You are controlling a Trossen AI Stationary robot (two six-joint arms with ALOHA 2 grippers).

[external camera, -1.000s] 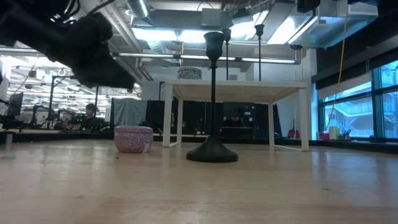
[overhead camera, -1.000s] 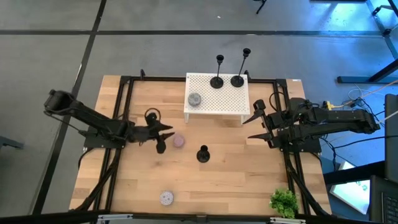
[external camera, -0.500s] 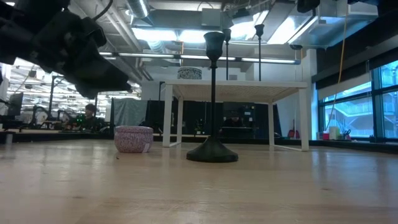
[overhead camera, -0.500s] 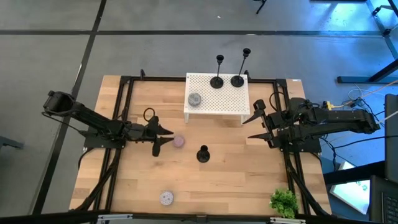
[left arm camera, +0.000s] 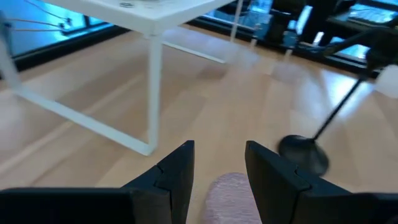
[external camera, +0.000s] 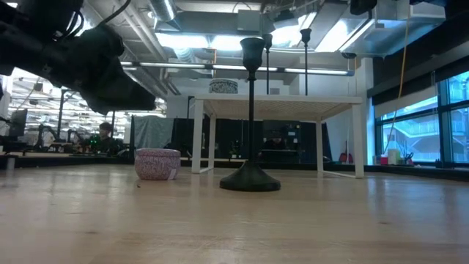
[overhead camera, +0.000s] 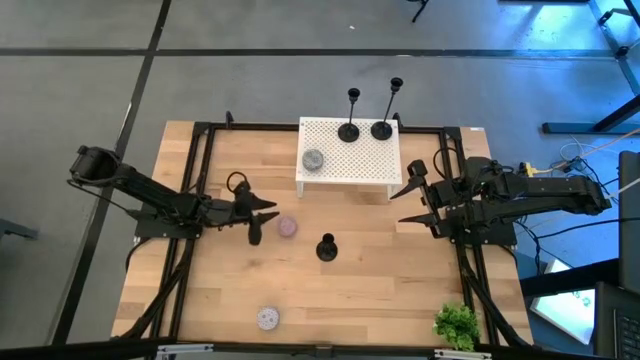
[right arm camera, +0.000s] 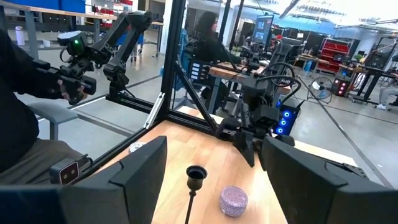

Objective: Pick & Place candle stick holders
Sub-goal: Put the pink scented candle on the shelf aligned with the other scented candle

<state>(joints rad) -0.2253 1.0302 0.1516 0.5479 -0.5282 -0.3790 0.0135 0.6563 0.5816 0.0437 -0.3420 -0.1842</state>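
**Three candle stick holders, two up on the stand and one on the desk**

The wooden desk (overhead camera: 210,300) carries a white perforated stand (overhead camera: 350,170) at its far middle, the landmark here. Two arms reach in, one from each side of the stand. The left hand (overhead camera: 262,217) hovers in front of the stand's left end, fingers (left arm camera: 177,171) parted a little and holding nothing. The right hand (overhead camera: 412,203) waits just off the stand's right front corner, fingers spread wide and empty.

Three black candle stick holders show: two (overhead camera: 349,131) (overhead camera: 382,129) upright on the stand's far edge, side by side, and one (overhead camera: 326,248) upright on the desk in front of the stand.

Three small round discs show: a grey one (overhead camera: 313,160) on the stand's left part, a pink one (overhead camera: 288,227) in front of the stand beside the left hand, and another (overhead camera: 267,319) well in front near the desk's front edge.
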